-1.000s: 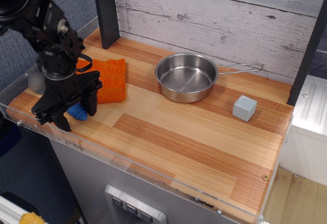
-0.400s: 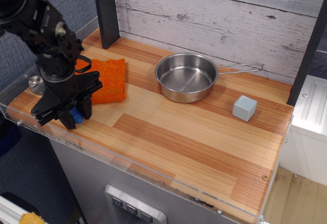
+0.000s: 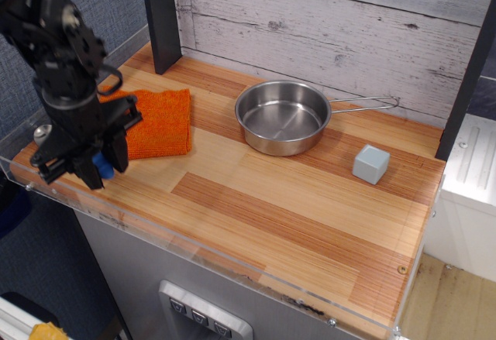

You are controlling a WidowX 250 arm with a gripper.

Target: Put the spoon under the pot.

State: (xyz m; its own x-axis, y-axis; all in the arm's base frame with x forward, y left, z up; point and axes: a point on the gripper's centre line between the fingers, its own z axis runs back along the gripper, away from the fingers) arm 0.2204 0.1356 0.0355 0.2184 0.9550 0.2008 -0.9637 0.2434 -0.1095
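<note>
At the counter's left end, the gripper [image 3: 99,166] has its jaws clamped on the blue handle of the spoon [image 3: 102,166], whose metal bowl pokes out behind the arm. The empty stainless steel pot [image 3: 283,116] sits well apart by the back wall. The carry and placement are yet to come.

no readable text, no labels, no brands, no numbers or signs on anything shown

Black arm at left, gripper [image 3: 99,163] pointing down, clamped
</note>
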